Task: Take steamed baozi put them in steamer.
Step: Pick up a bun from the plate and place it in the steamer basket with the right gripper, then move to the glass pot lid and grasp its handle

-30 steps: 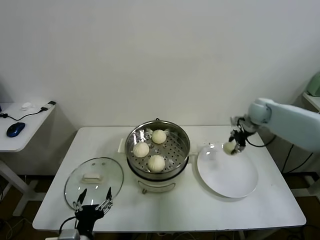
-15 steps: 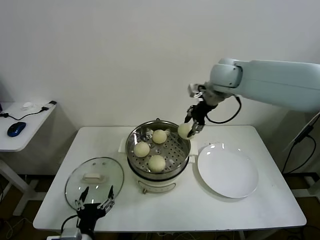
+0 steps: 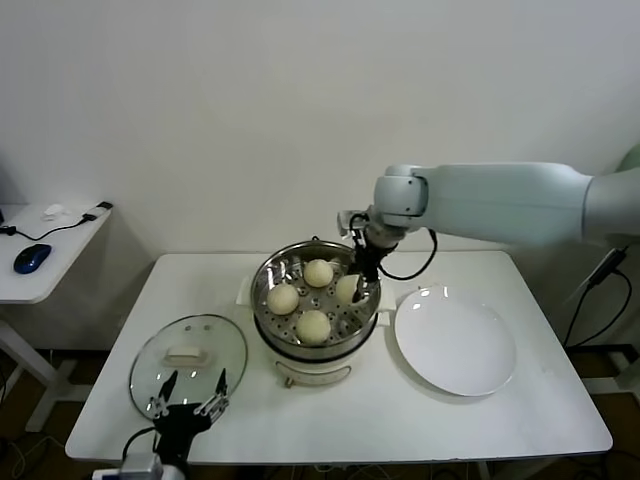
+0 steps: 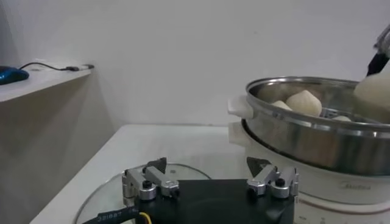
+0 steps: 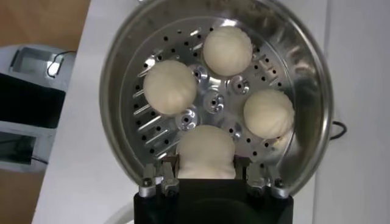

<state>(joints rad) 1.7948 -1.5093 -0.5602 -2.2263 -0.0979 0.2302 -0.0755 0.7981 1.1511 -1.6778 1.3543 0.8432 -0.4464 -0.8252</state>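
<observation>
Look at your right gripper (image 3: 357, 291). It is holding one steamed baozi (image 5: 206, 151), and it hangs over the steamer (image 3: 268, 315), just inside the rim on the plate side. Three more buns (image 5: 227, 50) sit on the holey tray past its fingertips, each a little apart from the others. The white plate (image 3: 455, 345) lies beside the pot, out past the right arm. Your left gripper (image 4: 209, 181) waits with its jaws wide, holding nothing, by the glass lid (image 3: 188, 362).

shiny perforated metal steamer (image 3: 315, 300), smooth, seemingly matt baozi (image 3: 312, 325)
</observation>
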